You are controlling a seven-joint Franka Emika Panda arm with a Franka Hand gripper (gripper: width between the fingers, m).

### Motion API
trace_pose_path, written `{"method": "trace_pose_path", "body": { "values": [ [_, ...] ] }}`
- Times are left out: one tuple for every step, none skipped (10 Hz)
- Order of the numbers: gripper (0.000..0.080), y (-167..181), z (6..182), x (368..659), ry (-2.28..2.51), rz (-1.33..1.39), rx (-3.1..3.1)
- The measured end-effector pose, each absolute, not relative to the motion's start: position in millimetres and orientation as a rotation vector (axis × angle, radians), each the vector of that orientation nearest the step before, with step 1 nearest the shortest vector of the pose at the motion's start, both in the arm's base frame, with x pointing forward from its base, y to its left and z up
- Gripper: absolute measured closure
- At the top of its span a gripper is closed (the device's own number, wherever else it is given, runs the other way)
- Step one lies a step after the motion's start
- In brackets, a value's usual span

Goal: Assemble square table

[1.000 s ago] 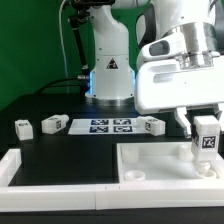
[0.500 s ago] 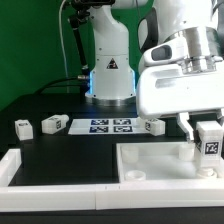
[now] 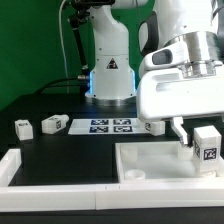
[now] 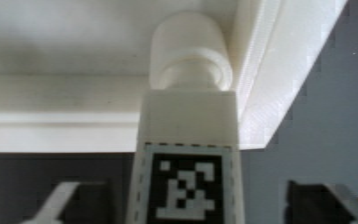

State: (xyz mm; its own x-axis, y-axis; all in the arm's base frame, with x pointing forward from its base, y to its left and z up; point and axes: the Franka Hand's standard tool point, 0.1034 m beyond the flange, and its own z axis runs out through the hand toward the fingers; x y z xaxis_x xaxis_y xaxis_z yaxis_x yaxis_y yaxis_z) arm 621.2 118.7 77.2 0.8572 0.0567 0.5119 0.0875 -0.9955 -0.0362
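- The pincer [image 4: 190, 206] is being shown wide open. Dark gaps are being left on both sides between its fingers [image 4: 51, 202] and the leg [image 3: 207, 149], so nothing is being held.
- A moment earlier the same leg was being gripped and carried slightly higher. Now it is being left standing upright and lower, unsupported by the fingers.
- The leg is being borne by the square tabletop [image 3: 160, 158], in a corner just inside its raised rim, toward the exterior view's right. The tabletop itself is being kept at the table's front edge on that side.
- The change is being read as a release after seating, so this leg is judged to be placed. How deep it is sitting in its socket cannot be told.
- Another corner socket [image 3: 135, 175] is being left unfilled, and three loose legs [image 3: 53, 125] are being left lying toward the table's far edge, beside the marker board [image 3: 108, 125]. Most of the assembly is therefore judged still to be done.
- No readable writing is being shown. Only black-and-white tag patterns are being seen on the legs and the marker board, plus a warning triangle [image 3: 110, 65] on the robot base.
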Motion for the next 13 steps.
{"method": "trace_pose_path", "body": {
  "values": [
    [0.0205,119,77.1,621,-0.120,-0.817,-2.972],
    [0.0161,119,77.1,621,-0.127,-0.817,-2.973],
    [0.0153,119,77.1,621,-0.136,-0.818,-2.974],
    [0.0153,119,77.1,621,-0.141,-0.818,-2.974],
    [0.0150,119,77.1,621,-0.146,-0.818,-2.975],
    [0.0150,119,77.1,621,-0.150,-0.818,-2.975],
    [0.0150,119,77.1,621,-0.155,-0.819,-2.976],
    [0.0150,117,77.0,621,-0.176,-0.812,-2.983],
    [0.0150,108,80.9,622,-0.222,-0.762,-3.011],
    [0.0150,102,86.9,626,-0.225,-0.715,-3.028],
    [0.0150,103,91.5,630,-0.225,-0.668,-3.039],
    [0.0150,104,93.7,634,-0.227,-0.670,-3.038],
    [0.0150,101,90.0,631,-0.227,-0.526,-3.073]
  ]
}}
